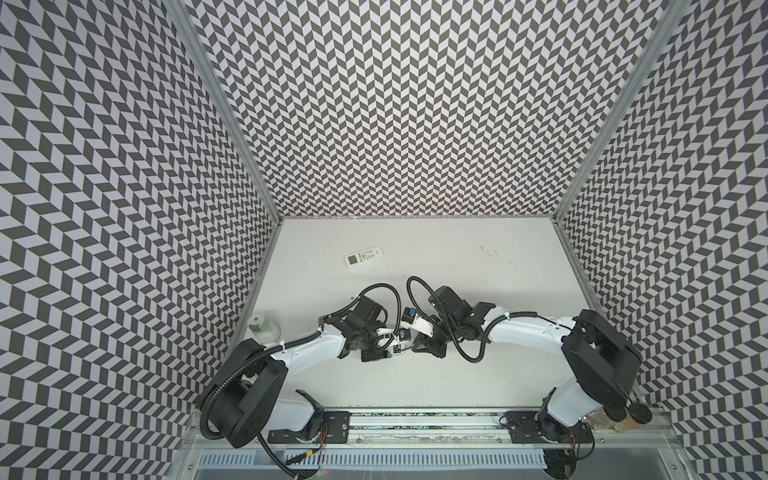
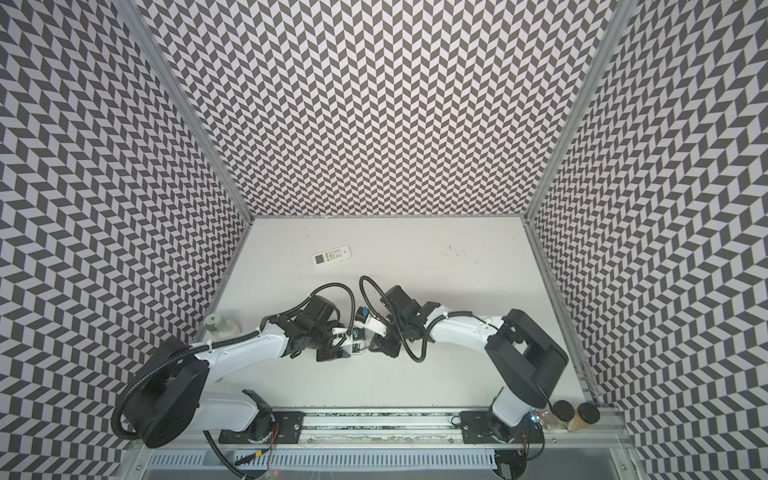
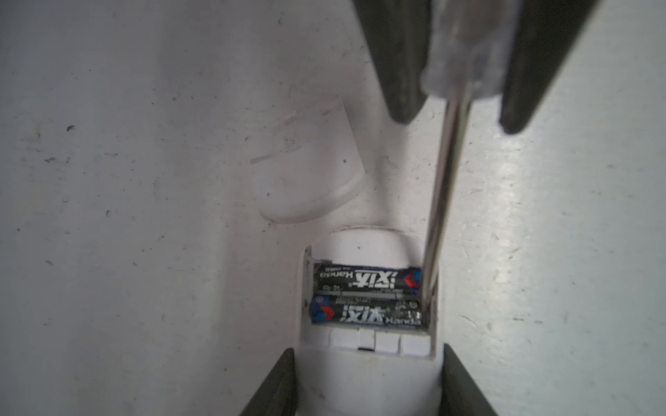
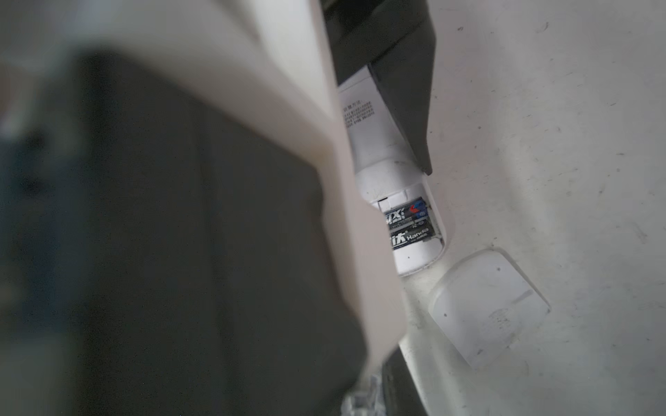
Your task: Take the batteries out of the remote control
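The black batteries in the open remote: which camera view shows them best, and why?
The left wrist view: both batteries lie side by side in the uncovered compartment, labels readable. The right wrist view shows them smaller, partly blocked. In both top views the arms hide them.

Two black batteries (image 3: 365,314) side by side, seated in open compartment of white remote (image 3: 360,246), back up.
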Tool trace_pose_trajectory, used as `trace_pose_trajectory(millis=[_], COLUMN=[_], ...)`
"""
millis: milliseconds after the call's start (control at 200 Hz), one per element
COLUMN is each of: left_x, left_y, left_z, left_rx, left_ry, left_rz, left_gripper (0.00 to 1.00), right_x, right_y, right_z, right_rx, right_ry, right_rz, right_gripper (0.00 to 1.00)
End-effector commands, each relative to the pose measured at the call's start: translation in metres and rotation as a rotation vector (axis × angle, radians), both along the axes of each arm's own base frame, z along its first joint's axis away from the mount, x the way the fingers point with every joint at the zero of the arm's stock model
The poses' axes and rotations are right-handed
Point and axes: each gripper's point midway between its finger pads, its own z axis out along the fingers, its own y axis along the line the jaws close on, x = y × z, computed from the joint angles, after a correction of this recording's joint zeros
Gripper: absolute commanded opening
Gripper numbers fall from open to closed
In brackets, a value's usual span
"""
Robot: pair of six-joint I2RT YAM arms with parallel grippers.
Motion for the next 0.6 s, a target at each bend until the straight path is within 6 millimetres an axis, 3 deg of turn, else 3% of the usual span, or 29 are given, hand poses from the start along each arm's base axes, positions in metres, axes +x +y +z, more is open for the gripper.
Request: trace_pose_trajectory(millis=[0,340,596], left_x=[-0.023,-0.022,-0.023], left_y=[0.009,0.006,0.005], left_z=[-0.016,-0.013,-0.014], left_rx=[0.055,0.043,0.040], left_ry=[0.092,0.099,0.104], left_rz=[-0.028,-0.026,-0.031], left_gripper=[0.41,0.41,0.40], right_x=[0.023,0.046,0.053], right_y=[0.000,-0.005,-0.003], right_z=[0.011,0.041,0.063], right_rx=[0.026,0.071,0.148], right_ry=[-0.149,-0.338,-0.383], right_rz=[-0.094,-0.224,-0.271], right_gripper=[0.00,0.00,0.00])
